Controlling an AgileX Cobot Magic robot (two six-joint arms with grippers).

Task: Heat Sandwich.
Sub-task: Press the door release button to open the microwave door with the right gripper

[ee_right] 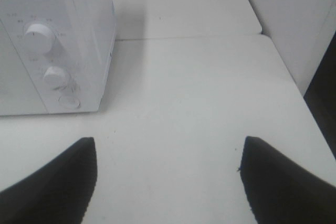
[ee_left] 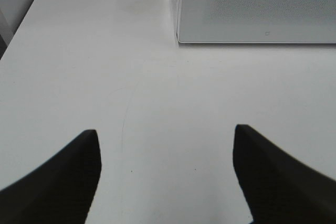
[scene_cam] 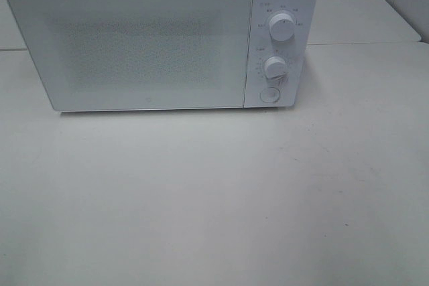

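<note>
Left gripper (ee_left: 165,129): my two dark fingers stand spread wide over bare tabletop, with nothing between them.
Right gripper (ee_right: 169,139): also spread wide and empty.
Table (scene_cam: 214,199): flat matte white top; nothing lies on the part of it in front of me in all three views.
Microwave (scene_cam: 134,45): white boxy oven with a frosted, dotted door, which is shut. Its long axis runs side to side across the table.
Controls: upper white round knob (scene_cam: 282,26), lower white round knob (scene_cam: 275,67) and a round white button (scene_cam: 269,94) below them, all at the oven's right end.
Sandwich: not in any view. It may sit behind the frosted door or out of frame; I cannot tell which.
Bearing: the oven lies ahead of both my grippers. The right one faces the control end and is nearer the button; the left one faces the door's lower left corner.
Hidden: the oven's inside and the door's hinge side. The dial markings are too small to read.
</note>
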